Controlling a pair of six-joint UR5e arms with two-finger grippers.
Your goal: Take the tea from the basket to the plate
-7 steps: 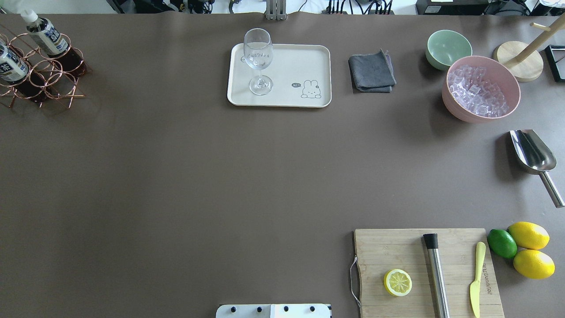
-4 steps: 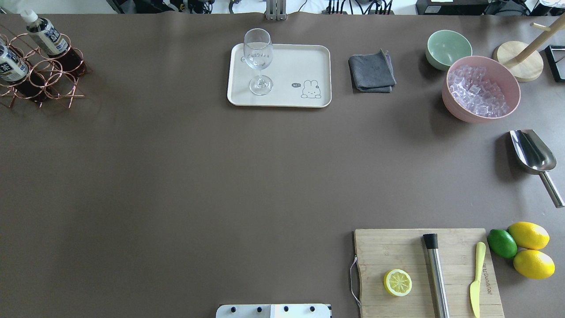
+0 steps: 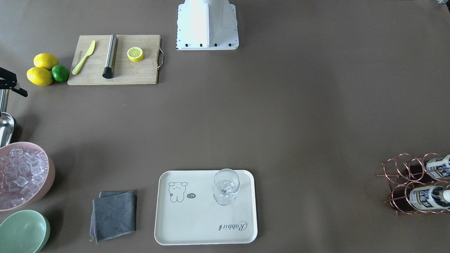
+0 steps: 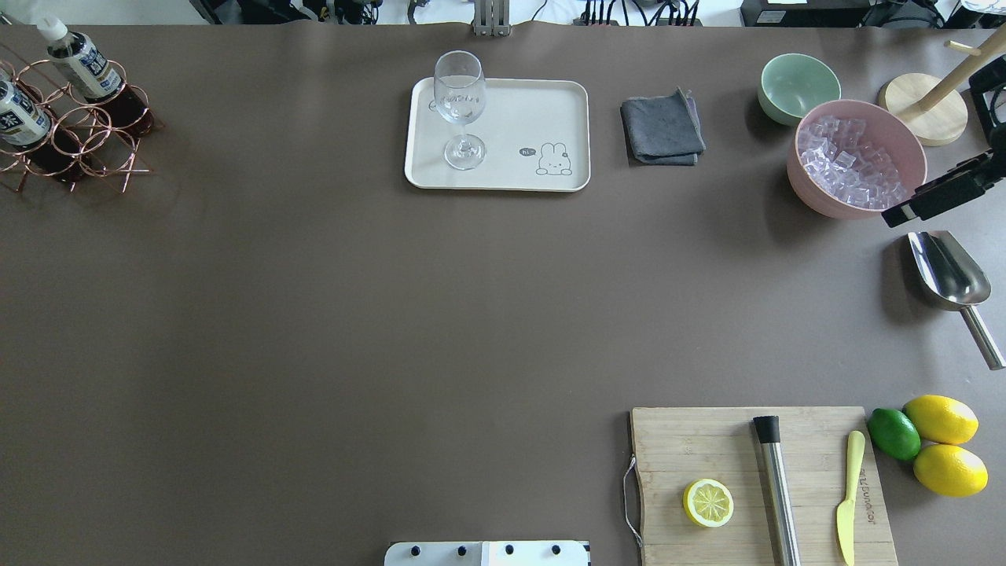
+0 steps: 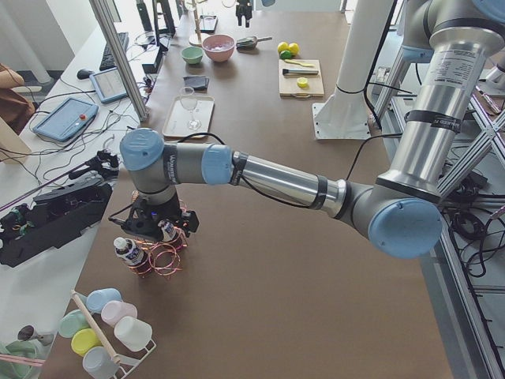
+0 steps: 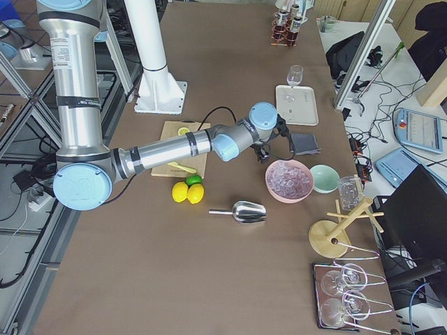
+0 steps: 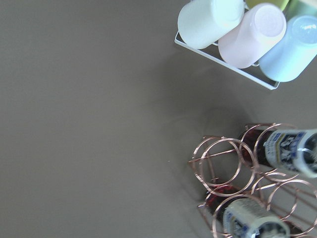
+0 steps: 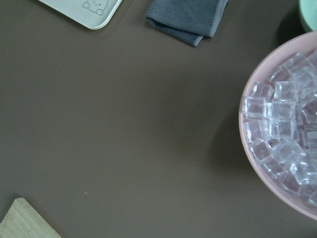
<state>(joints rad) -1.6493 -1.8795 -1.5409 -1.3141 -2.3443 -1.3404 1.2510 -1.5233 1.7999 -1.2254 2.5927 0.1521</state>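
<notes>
The copper wire basket point(image 4: 75, 137) stands at the table's far left corner. Two tea bottles show in it, one at the back point(image 4: 82, 63) and one at the front point(image 4: 16, 118). Both also show in the left wrist view point(image 7: 292, 148). My left gripper point(image 5: 162, 227) hangs right over the basket, seen only in the exterior left view, and it is open. The cream plate point(image 4: 519, 169) lies at the far middle with a clear glass point(image 4: 460, 102) on it. My right gripper point(image 6: 263, 155) hovers beside the pink ice tub; it is open too.
The pink ice tub point(image 4: 857, 157), green bowl point(image 4: 798, 86), grey cloth point(image 4: 662, 126) and metal scoop point(image 4: 947, 271) lie at the far right. A cutting board point(image 4: 754, 479) with a lemon half, muddler and knife is near right. A cup rack point(image 7: 237, 34) stands beside the basket.
A black part of my right arm has come into the overhead view at the right edge, by the ice tub. Basket, bottles and plate have not moved.
</notes>
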